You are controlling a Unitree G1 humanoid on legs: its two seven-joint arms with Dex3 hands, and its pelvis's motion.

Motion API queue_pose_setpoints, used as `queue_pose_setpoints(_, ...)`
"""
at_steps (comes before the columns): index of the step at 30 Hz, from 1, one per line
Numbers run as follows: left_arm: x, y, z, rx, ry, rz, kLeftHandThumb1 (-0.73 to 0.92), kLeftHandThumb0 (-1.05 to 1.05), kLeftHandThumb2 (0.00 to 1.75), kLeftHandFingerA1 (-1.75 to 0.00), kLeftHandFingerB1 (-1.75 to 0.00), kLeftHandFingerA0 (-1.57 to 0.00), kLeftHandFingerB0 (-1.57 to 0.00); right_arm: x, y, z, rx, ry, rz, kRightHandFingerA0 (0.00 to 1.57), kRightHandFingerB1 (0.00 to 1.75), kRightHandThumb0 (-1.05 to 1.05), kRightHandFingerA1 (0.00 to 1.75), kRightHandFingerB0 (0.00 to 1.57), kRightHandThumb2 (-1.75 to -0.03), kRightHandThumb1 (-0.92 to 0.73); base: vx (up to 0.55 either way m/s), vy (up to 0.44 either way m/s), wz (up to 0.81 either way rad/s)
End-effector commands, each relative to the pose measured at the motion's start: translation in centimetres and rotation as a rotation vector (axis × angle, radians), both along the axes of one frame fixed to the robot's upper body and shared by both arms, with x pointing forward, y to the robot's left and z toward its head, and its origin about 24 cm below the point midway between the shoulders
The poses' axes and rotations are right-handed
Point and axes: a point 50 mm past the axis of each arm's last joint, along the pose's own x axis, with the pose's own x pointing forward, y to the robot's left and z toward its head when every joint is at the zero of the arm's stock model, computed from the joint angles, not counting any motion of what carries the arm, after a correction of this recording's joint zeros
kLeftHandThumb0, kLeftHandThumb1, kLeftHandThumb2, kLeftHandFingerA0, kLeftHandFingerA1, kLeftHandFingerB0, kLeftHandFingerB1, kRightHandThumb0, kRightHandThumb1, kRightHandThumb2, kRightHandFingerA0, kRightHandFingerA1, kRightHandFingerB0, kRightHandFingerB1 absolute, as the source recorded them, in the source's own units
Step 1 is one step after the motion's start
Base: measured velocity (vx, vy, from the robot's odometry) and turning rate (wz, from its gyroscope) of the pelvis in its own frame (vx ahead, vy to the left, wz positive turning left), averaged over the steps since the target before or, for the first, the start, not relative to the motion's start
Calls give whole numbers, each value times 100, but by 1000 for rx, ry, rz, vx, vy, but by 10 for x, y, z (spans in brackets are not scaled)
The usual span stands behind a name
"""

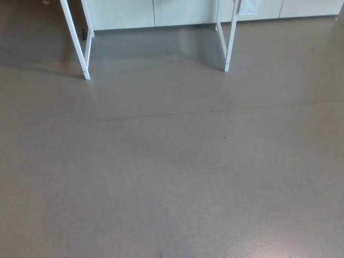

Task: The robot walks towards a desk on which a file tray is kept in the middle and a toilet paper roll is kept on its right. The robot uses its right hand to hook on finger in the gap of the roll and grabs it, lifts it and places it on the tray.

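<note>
Only the lower part of the desk shows, at the top of the head view: a white left leg frame (80,48) and a white right leg frame (230,40) standing on the grey floor (172,161). The desk top, the file tray and the toilet paper roll are out of the picture. Neither of my hands nor any part of my arms is visible.
Pale cabinet fronts (156,11) run along the wall behind the desk legs. A small white panel (247,5) hangs by the right leg. A small dark object (84,33) sits on the floor behind the left leg.
</note>
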Motion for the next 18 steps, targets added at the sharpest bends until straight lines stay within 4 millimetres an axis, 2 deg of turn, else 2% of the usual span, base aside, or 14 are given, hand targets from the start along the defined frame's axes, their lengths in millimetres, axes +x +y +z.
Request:
queue_pose_setpoints(1,2,1,2,37,-29,-20,63,-33,117,-51,-48,-2,0,6,-3,8,-31,-37,31,9,37,-85,35,3,-92,-57,255,-440,-46)
queue_pose_setpoints(2,2,1,2,43,-16,2,92,-65,70,-43,-31,-20,-18,6,-3,8,-29,-35,30,9,37,-85,36,3,-92,-57,333,-92,20)
queue_pose_setpoints(6,7,1,4,79,-16,-63,92,-64,73,-43,-34,-17,-20,6,-4,8,-53,-12,37,10,38,-87,38,4,-92,-57,263,-140,0)
queue_pose_setpoints(7,6,1,4,54,-33,-23,63,-32,116,-52,-47,-3,0,6,-3,8,-64,-16,48,10,38,-89,39,4,-93,-57,185,-94,-1)
queue_pose_setpoints(9,9,1,5,46,-45,-18,63,-33,116,-52,-47,-3,0,8,-4,10,-82,2,72,9,36,-90,37,4,-95,-58,246,-27,-2)
queue_pose_setpoints(10,10,1,6,45,-44,-22,62,-33,116,-52,-47,-3,0,9,-4,9,-80,11,53,7,42,-91,38,8,-90,-57,281,30,-6)
queue_pose_setpoints(11,11,2,7,60,-40,-47,61,-33,116,-53,-47,-4,0,9,-3,7,-56,-20,11,0,51,-40,50,4,-91,-25,276,61,-13)
queue_pose_setpoints(12,10,2,7,64,-37,-52,61,-33,116,-53,-47,-4,0,7,-2,5,-51,-20,5,0,51,-40,50,4,-91,-25,260,91,-15)
queue_pose_setpoints(13,10,3,7,77,-27,-60,60,-33,115,-53,-47,-3,0,7,-4,5,-36,-1,-9,11,38,-87,35,12,-60,-65,277,112,-19)
queue_pose_setpoints(14,10,3,7,86,-22,-73,61,-33,116,-53,-47,-3,0,5,-5,6,-16,21,-3,8,42,-87,30,8,-88,-53,257,151,-15)
queue_pose_setpoints(15,10,4,6,88,-14,-65,92,-68,72,-43,-33,-15,-20,4,-5,5,-41,37,10,8,42,-89,34,8,-88,-54,261,188,-13)
queue_pose_setpoints(16,10,3,6,104,-10,-89,92,-68,75,-44,-34,-14,-19,4,-3,5,-41,3,9,8,40,-86,43,6,-89,-54,376,223,-78)
queue_pose_setpoints(18,9,3,6,97,-12,-84,92,-69,72,-47,-32,-16,-19,3,-3,5,-44,2,27,9,34,-87,39,2,-94,-57,480,184,9)
